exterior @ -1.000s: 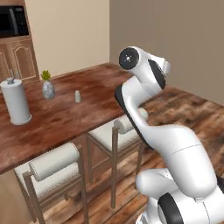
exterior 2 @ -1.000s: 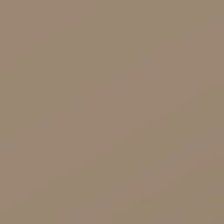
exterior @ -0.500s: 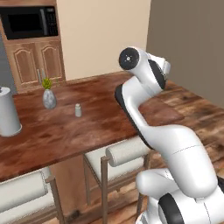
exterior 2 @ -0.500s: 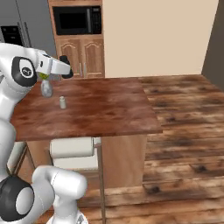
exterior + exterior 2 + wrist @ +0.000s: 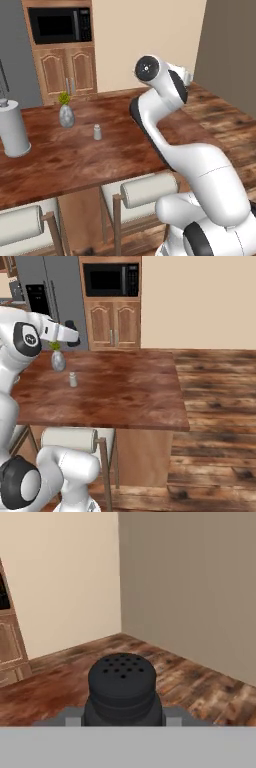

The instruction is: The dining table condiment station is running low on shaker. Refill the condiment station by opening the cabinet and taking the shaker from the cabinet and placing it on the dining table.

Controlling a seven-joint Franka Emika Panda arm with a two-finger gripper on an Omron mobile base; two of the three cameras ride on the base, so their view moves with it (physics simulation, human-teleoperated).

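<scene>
One black shaker (image 5: 122,689) clamped between the gripper (image 5: 71,334) jaws, perforated top toward the hand camera, carried high on the robot's side of the dining table (image 5: 120,150). On the tabletop: pale grey shaker (image 5: 97,132) standing alone mid-table, grey vase with green sprig (image 5: 66,115) just beyond it, white paper-towel roll (image 5: 14,129) toward the left end. Fingertips themselves hidden behind the shaker, so contact apparently at its sides.

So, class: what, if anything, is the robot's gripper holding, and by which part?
A black round-topped shaker with a perforated cap, held in the gripper by its lower body; the cap stands clear above.
</scene>
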